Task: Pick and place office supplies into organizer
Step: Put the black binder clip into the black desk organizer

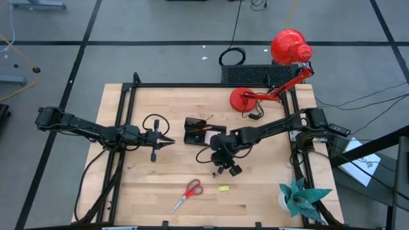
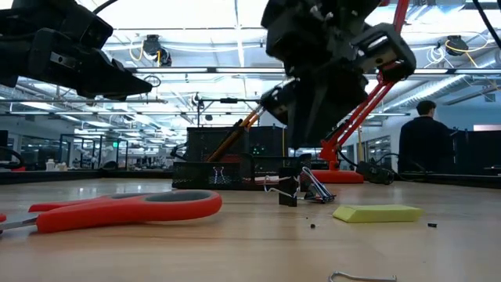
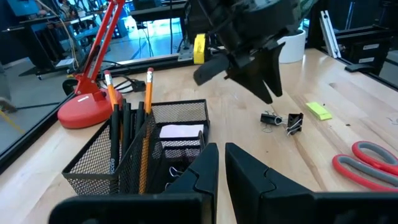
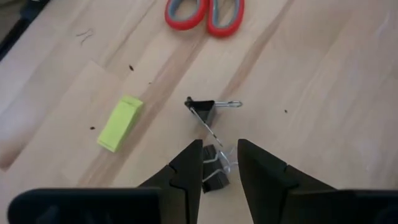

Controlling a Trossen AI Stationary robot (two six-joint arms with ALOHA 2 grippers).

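While two black clips (image 4: 211, 140) are lying on the table between the organizer (image 1: 203, 131) and the yellow piece (image 4: 120, 122), the right gripper (image 4: 219, 163) is hovering over one, fingers slightly parted, gripping nothing. The left gripper (image 1: 167, 142) is waiting nearly closed, empty, beside the organizer.

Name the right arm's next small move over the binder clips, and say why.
Probably lower a little and close. The right gripper hangs above the table with its fingers parted over the nearer binder clip, not yet squeezing it; the second clip lies just beyond.
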